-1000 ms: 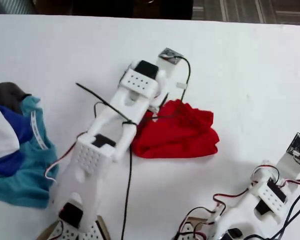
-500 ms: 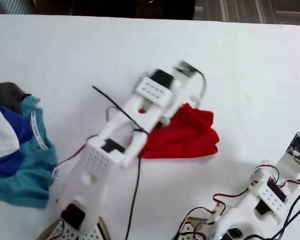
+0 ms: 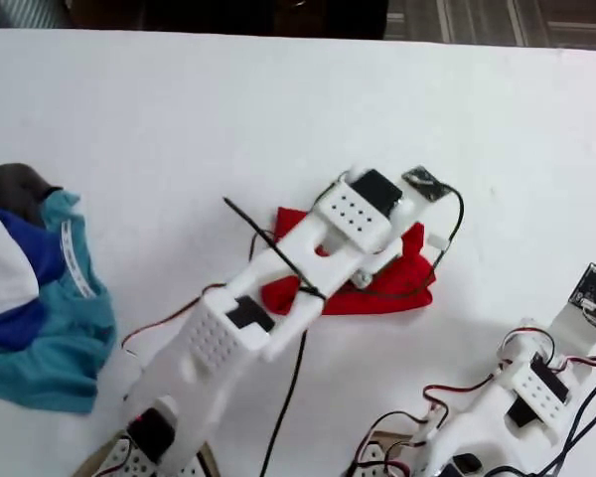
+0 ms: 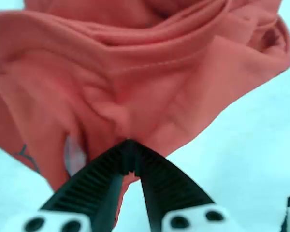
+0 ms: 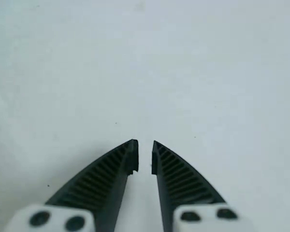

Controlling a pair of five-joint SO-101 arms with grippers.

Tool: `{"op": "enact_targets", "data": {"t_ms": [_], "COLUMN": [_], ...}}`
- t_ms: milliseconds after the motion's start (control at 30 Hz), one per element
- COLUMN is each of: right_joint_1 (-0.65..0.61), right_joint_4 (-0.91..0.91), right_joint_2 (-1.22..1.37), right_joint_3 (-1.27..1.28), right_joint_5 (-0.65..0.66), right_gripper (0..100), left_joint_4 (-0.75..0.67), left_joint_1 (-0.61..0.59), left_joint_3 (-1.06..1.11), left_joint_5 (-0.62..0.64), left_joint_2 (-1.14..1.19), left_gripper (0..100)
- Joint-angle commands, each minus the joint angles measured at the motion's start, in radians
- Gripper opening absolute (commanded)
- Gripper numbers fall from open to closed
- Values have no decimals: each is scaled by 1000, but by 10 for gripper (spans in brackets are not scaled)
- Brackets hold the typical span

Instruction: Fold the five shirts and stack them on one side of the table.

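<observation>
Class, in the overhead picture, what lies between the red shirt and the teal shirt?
In the high view, the left arm crosses bare table between red shirt and teal shirt.

The left arm (image 3: 308, 268) swings sideways across the red shirt (image 3: 412, 268). A second ago, seen from above, its wrist stood over the shirt's upper left edge. Now the wrist lies over the shirt's middle, and its camera end reaches past the shirt's upper right corner. The shirt's upper left corner, covered before, is now bare, and its middle is hidden.
</observation>
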Motion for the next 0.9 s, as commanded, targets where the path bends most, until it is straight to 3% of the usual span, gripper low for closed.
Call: {"op": "enact_targets", "data": {"t_ms": [0,167,367,667,867], "right_joint_1": [2,2,2,1,1], "right_joint_4": [-12,-12,-12,-12,-12], "right_joint_2": [-24,-24,-24,-24,-24], "right_joint_3": [-25,-25,-25,-25,-25], "right_joint_5": [3,3,3,5,5], "right_gripper": [57,57,57,57,57], "left_joint_4": [17,-64,-242,-247,-187], "left_joint_1": [-14,-146,-269,-232,-147], "left_joint_3": [-73,-41,101,70,62], "left_joint_5": [-15,-8,-9,-6,60], "left_joint_2": [-164,-203,-92,75,51], "left_gripper": [25,25,25,25,25]}}
